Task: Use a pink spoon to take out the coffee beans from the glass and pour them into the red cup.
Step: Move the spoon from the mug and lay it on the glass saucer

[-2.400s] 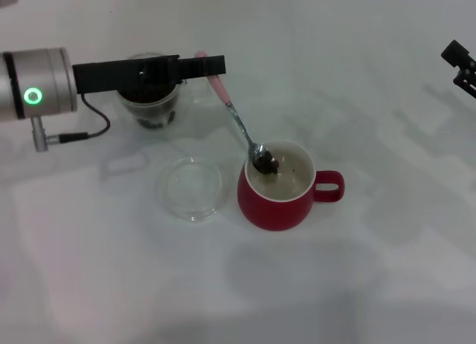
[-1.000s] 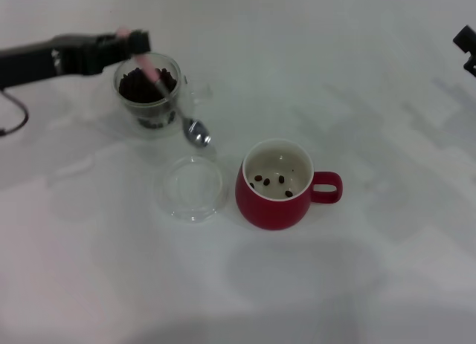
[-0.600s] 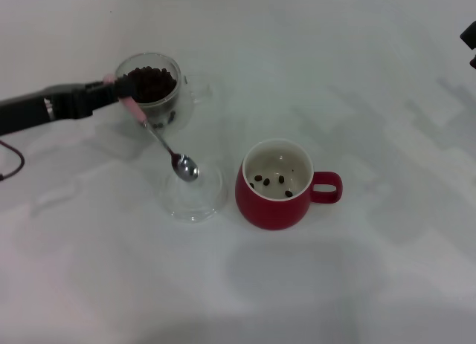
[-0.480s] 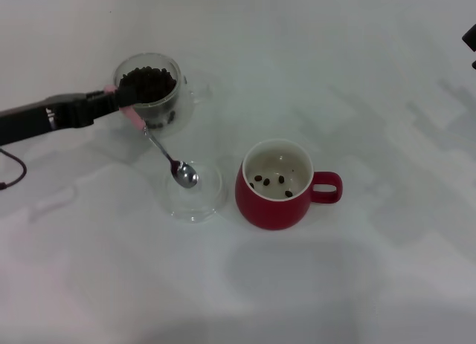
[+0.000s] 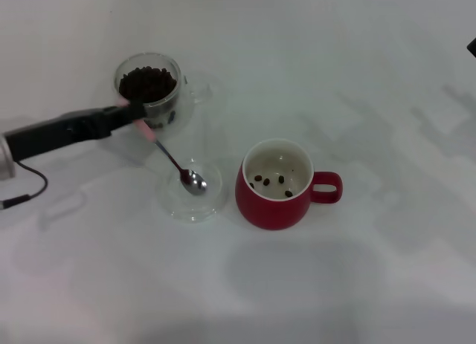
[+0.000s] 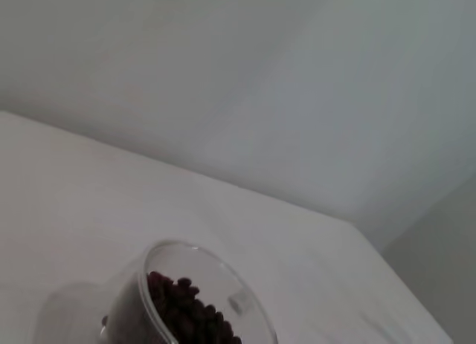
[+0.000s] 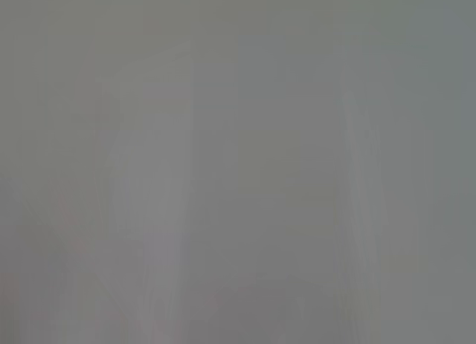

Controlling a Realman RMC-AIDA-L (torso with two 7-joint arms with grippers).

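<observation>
One spoon [image 5: 175, 163], one glass [image 5: 149, 89], one red cup [image 5: 277, 185] and one clear dish [image 5: 191, 189] are being counted; about five loose beans [image 5: 271, 180] are being seen inside the cup.

Black left arm [image 5: 67, 131], thin black cable [image 5: 30, 189]

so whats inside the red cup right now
A few coffee beans lie on the white bottom of the red cup, roughly five, loosely scattered. The near part of the floor is hidden behind the cup's front wall, so more beans could sit there unseen.
</observation>
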